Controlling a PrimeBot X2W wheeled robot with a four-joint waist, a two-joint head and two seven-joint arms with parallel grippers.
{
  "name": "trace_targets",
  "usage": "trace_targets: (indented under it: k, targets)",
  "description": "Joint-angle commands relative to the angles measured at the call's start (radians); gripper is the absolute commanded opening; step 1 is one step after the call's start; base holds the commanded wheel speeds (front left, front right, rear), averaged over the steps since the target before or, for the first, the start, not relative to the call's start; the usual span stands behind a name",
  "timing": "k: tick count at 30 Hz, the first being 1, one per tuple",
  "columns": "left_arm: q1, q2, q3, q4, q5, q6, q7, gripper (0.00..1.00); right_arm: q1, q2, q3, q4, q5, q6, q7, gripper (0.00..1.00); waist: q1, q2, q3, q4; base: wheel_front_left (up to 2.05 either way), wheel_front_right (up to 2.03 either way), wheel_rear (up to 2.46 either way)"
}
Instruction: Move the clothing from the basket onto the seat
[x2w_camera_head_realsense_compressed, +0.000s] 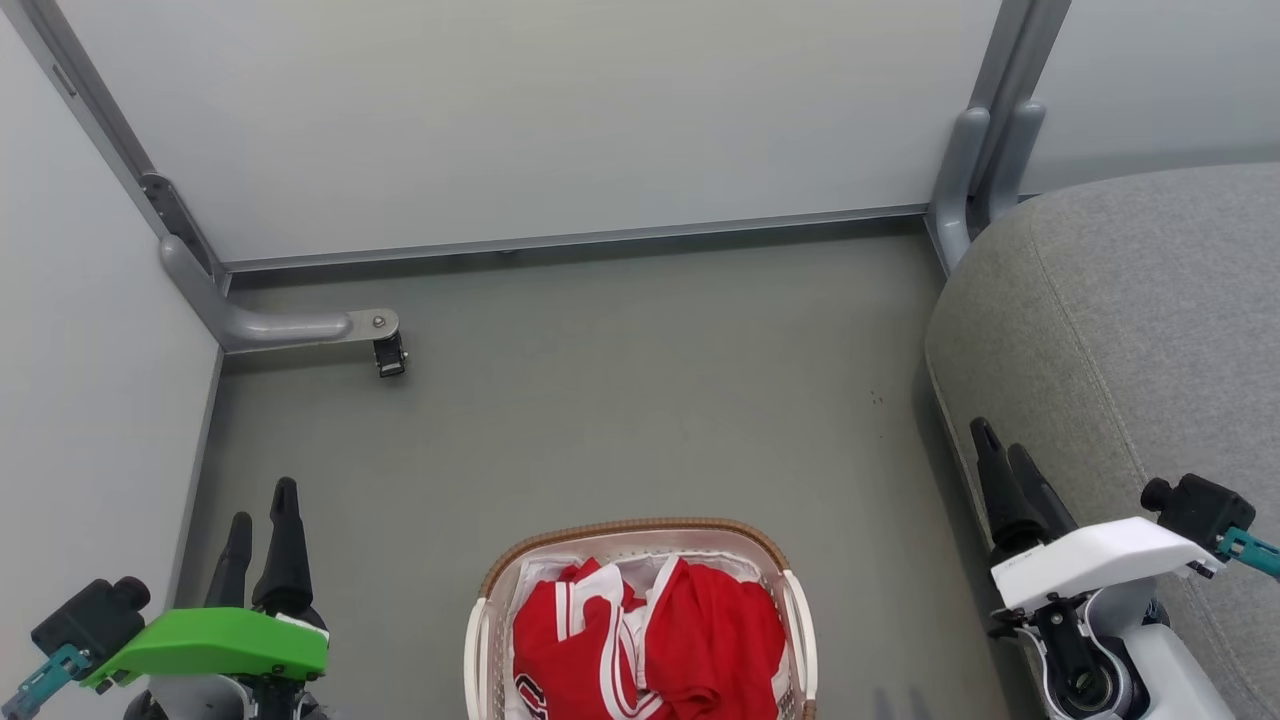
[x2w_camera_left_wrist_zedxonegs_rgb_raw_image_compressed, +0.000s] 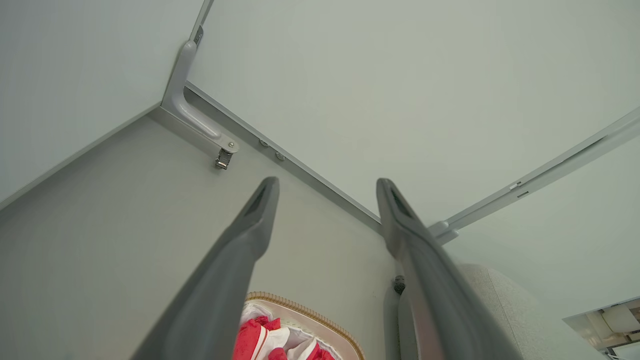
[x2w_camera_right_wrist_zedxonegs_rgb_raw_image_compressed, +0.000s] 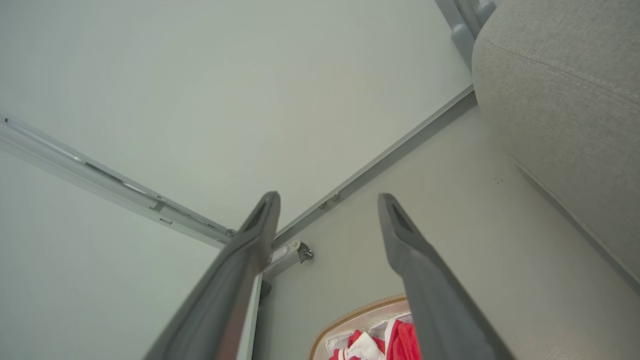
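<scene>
Red clothing (x2w_camera_head_realsense_compressed: 650, 640) with white trim lies heaped in the white basket (x2w_camera_head_realsense_compressed: 640, 529) with a brown woven rim, on the floor at the bottom centre of the head view. The grey seat (x2w_camera_head_realsense_compressed: 1140, 330) rises at the right. My left gripper (x2w_camera_head_realsense_compressed: 262, 500) stands open at the lower left, well left of the basket, fingers empty. My right gripper (x2w_camera_head_realsense_compressed: 1003, 445) stands open at the lower right, beside the seat's front edge. In the left wrist view, the left gripper (x2w_camera_left_wrist_zedxonegs_rgb_raw_image_compressed: 327, 186) is open above the basket (x2w_camera_left_wrist_zedxonegs_rgb_raw_image_compressed: 310, 315) and clothing (x2w_camera_left_wrist_zedxonegs_rgb_raw_image_compressed: 255, 340). In the right wrist view, the right gripper (x2w_camera_right_wrist_zedxonegs_rgb_raw_image_compressed: 327, 200) is open, with the seat (x2w_camera_right_wrist_zedxonegs_rgb_raw_image_compressed: 565, 100) at right and the clothing (x2w_camera_right_wrist_zedxonegs_rgb_raw_image_compressed: 400, 342) below.
Pale partition walls (x2w_camera_head_realsense_compressed: 520, 110) enclose the grey floor (x2w_camera_head_realsense_compressed: 640, 400) at the back and left. A metal bracket foot with a black caster (x2w_camera_head_realsense_compressed: 385, 350) juts out at the left corner. A grey post foot (x2w_camera_head_realsense_compressed: 975, 170) stands by the seat's back corner.
</scene>
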Motion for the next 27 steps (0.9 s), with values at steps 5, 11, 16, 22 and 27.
trace_targets:
  k: [5, 11, 16, 22, 27]
  targets:
    - [-0.027, 0.015, -0.01, 0.003, 0.09, -0.003, -0.021, 1.0, -0.021, -0.018, 0.022, -0.007, -0.108, 0.0, -0.023, 1.0, 0.0, 0.0, 0.001, 0.0, 0.0, 0.0, 0.0]
    - [-0.029, 0.02, -0.018, 0.016, 0.174, -0.003, -0.038, 1.0, -0.02, -0.026, 0.043, 0.002, -0.199, 0.0, -0.039, 1.0, 0.0, 0.0, 0.003, 0.002, 0.0, 0.0, 0.0]
    - [-0.03, 0.025, -0.027, 0.028, 0.245, -0.003, -0.052, 1.0, -0.02, -0.027, 0.055, 0.01, -0.271, 0.0, -0.053, 1.0, 0.0, 0.0, 0.005, 0.004, 0.0, 0.0, 0.0]
    - [-0.03, 0.024, -0.024, 0.027, 0.333, -0.004, -0.068, 1.0, -0.019, -0.028, 0.065, 0.021, -0.345, 0.0, -0.068, 1.0, 0.0, 0.0, 0.007, 0.005, 0.0, 0.0, 0.0]
    - [-0.028, 0.019, -0.023, 0.021, 0.399, -0.004, -0.08, 1.0, -0.014, -0.032, 0.071, 0.026, -0.404, 0.0, -0.082, 1.0, 0.0, 0.0, 0.008, 0.008, 0.0, 0.0, 0.0]
